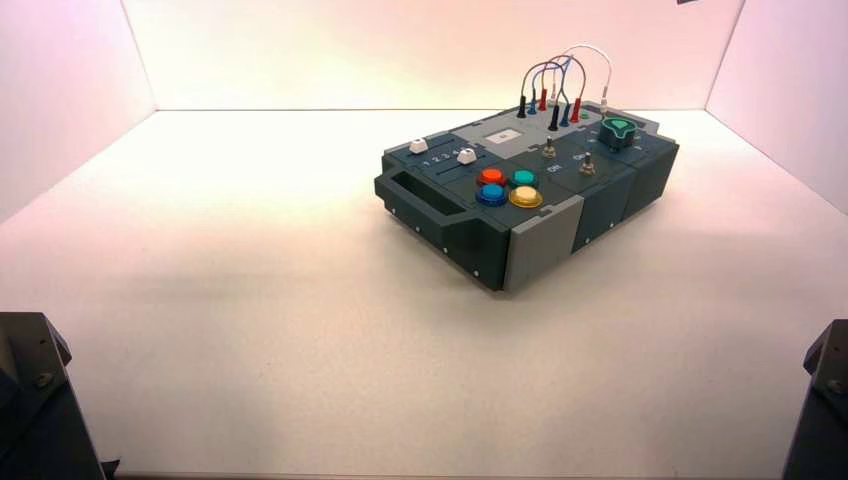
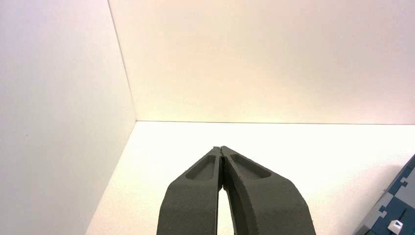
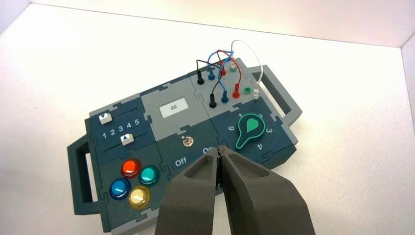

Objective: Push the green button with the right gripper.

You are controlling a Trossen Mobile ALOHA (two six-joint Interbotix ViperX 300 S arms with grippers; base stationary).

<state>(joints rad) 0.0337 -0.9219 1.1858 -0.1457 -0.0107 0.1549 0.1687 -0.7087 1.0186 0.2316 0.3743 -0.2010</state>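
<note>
The green button is a small teal dome in a cluster with the red, blue and yellow buttons on the dark box. It also shows in the high view. My right gripper is shut and empty. It is held back from the box and above it, well apart from the green button. My left gripper is shut and empty, parked at the left, pointing at the enclosure's far corner.
The box stands turned at the centre right of the white floor. It bears a dark-green pointed knob, a toggle switch, two white sliders and looped wires. White walls enclose the area. Arm parts show at both near corners.
</note>
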